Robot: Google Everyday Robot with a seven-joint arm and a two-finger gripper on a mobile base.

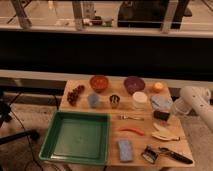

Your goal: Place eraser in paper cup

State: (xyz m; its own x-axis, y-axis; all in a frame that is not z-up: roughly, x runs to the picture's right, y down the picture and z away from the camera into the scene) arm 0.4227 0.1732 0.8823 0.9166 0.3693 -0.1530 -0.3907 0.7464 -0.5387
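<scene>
Currently the eraser (161, 115) lies flat on the wooden counter (145, 140), near its right edge. It is just in front of a blue cloth (161, 102) and apart from the paper cup (139, 100), which stands upright to its left and a little further back. The white arm (196, 99) comes in from the right side. Its hand (177, 108) is just beside the right edge of the counter, near the eraser. I cannot tell if the hand is open or closed, or if it has hold of anything.

Left of the paper cup stand a small metal cup (114, 101) and a light blue cup (93, 99). Behind them are an orange bowl (99, 82) and a purple bowl (134, 84). A green tray (77, 136) takes the front left part, with a blue sponge (125, 149) beside it.
</scene>
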